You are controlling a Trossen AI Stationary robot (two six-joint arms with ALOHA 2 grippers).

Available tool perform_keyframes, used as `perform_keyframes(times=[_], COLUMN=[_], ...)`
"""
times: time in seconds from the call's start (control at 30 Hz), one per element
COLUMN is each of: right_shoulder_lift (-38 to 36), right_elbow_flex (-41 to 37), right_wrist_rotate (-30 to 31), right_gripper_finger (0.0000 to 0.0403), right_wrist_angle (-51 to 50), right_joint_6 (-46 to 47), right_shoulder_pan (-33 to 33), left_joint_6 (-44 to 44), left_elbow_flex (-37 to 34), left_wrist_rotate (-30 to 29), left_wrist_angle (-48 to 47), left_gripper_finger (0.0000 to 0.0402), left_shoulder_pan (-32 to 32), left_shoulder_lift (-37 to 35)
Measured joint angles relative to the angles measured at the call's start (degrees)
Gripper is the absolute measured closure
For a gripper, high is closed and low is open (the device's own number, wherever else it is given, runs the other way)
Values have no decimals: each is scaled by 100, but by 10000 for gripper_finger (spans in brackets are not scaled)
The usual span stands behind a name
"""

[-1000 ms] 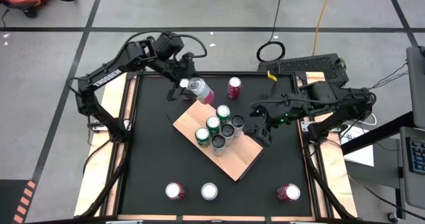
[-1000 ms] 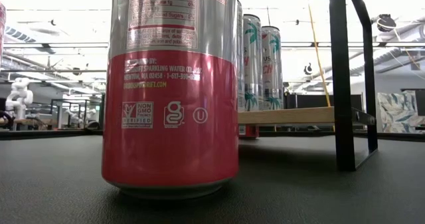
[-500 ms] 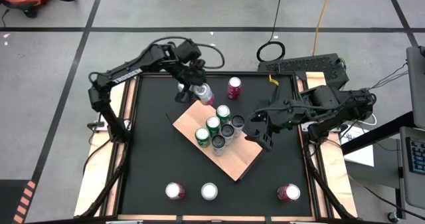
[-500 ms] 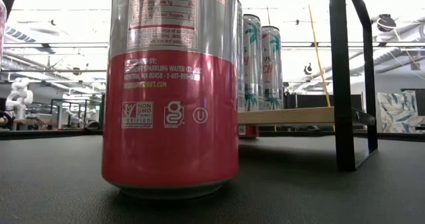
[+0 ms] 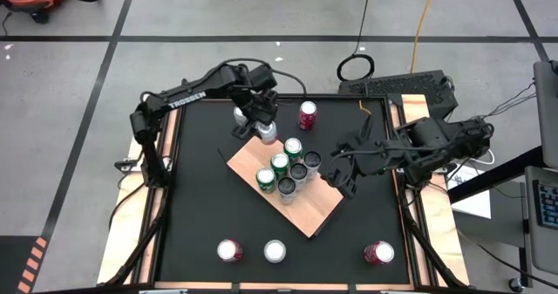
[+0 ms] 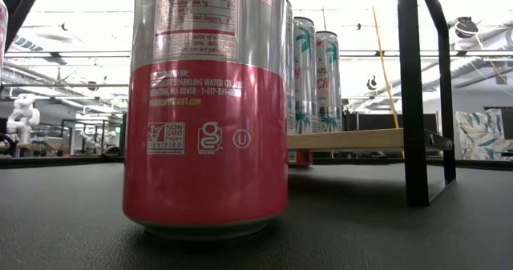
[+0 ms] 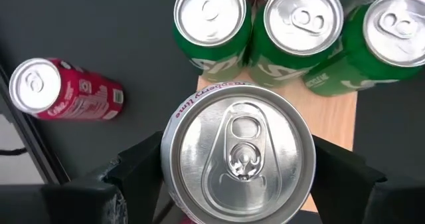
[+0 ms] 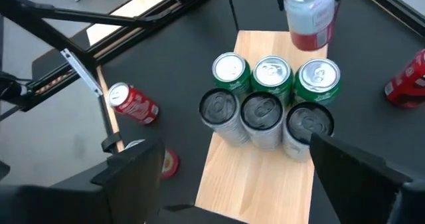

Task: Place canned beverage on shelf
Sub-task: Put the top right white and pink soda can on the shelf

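Left gripper point(image 5: 264, 125) closed around a silver-and-pink can point(image 7: 239, 156), fingers point(image 7: 143, 167) pressed on both sides of can body, can upright, top w/ pull tab facing wrist cam. Held above far corner of the shelf point(image 5: 316, 214); from right wrist view can bottom looks just over the board edge, contact w/ board not clear.

Shelf lying diagonal in mid of the black table point(image 5: 196, 207). On it six cans in two rows, touching: three green cans point(image 8: 274, 74) on side nearer to held can, three dark-top cans point(image 8: 262, 117) behind them.

Right gripper point(image 5: 342, 174) wide open, nothing between fingers, hovering just beside the shelf's right edge near the can group.

Elsewhere on table: one red can point(image 5: 307, 114) standing at far side, near held can. Three more cans along near edge, approx. in line: red point(image 5: 229, 250), white-top point(image 5: 275, 251), red point(image 5: 378, 253). In low view one big pink can point(image 6: 207, 110) close to cam, shelf board behind.
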Motion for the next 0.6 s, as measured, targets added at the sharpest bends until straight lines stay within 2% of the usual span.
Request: perform_keyframes(times=[0.37,0.6], right_shoulder_lift=[4,4], right_elbow_flex=[-7,-7], right_wrist_rotate=[158,172], right_gripper_finger=[51,51], right_wrist_angle=[3,3], right_joint_6=[-52,-139], right_shoulder_pan=[-11,-11], left_joint_6=[-16,-32], left_elbow_flex=[0,-2], left_wrist_rotate=[-11,-42], left_wrist_angle=[108,131], left_gripper_finger=[101,101], left_shoulder_pan=[3,3], left_shoulder_lift=[551,645])
